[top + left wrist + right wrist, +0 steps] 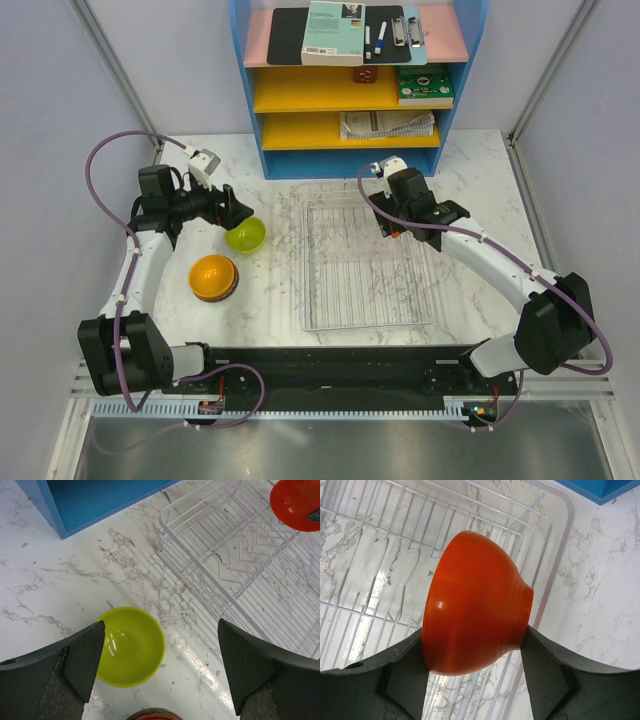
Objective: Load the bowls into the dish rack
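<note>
A lime-green bowl (245,235) (132,647) sits upright on the marble table, left of the dish rack (360,290) (240,570). My left gripper (235,210) (160,630) hovers open above it, with the bowl mostly below the gap between the jaws and nothing held. A stack of bowls with an orange one on top (213,277) stands nearer the front left; its rim shows at the bottom edge (155,714) of the left wrist view. My right gripper (392,228) (474,630) is shut on a glossy red bowl (475,620) (297,502), tilted on its side above the rack's far right part (385,545).
A blue-and-yellow shelf unit (355,90) with books and pens stands at the back edge, just behind the rack. White walls close in the table on the left and right.
</note>
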Action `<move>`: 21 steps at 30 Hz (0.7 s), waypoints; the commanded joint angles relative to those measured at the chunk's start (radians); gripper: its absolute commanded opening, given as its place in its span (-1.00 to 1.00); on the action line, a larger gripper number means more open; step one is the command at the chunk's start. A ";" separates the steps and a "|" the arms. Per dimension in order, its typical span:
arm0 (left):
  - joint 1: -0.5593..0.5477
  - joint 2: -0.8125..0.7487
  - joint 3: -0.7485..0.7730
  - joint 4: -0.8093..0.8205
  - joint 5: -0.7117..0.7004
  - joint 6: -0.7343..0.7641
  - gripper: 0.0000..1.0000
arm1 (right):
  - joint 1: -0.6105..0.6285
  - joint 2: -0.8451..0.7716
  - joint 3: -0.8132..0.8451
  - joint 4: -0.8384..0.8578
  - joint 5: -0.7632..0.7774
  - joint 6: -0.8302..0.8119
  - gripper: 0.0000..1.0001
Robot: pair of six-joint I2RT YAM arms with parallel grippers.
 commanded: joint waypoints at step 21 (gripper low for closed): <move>0.004 -0.005 -0.007 0.016 0.009 0.040 0.99 | 0.102 0.091 -0.086 0.100 0.148 0.211 -1.00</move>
